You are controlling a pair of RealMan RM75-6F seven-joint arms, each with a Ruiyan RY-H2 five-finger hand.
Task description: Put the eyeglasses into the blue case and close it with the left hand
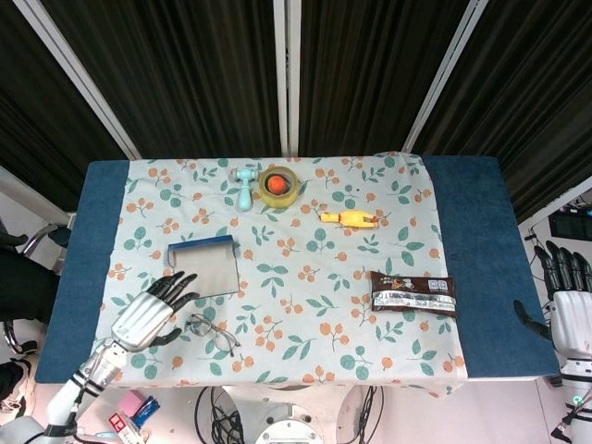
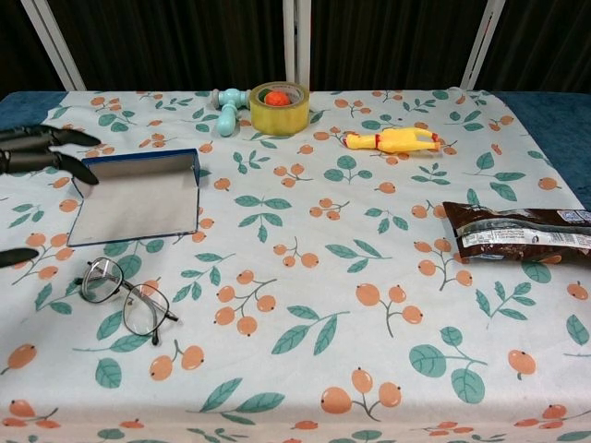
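Your left hand hovers empty, fingers spread, ready for pickup. Glasses lie just right of fingertips; open blue case just beyond. Right hand idle, fingers apart, off table.

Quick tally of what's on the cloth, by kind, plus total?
Eyeglasses: 1
Blue case, open: 1
Tape roll, with an orange ball inside: 1 each
Light blue toy hammer: 1
Yellow rubber chicken: 1
Brown snack packet: 1
Total: 7
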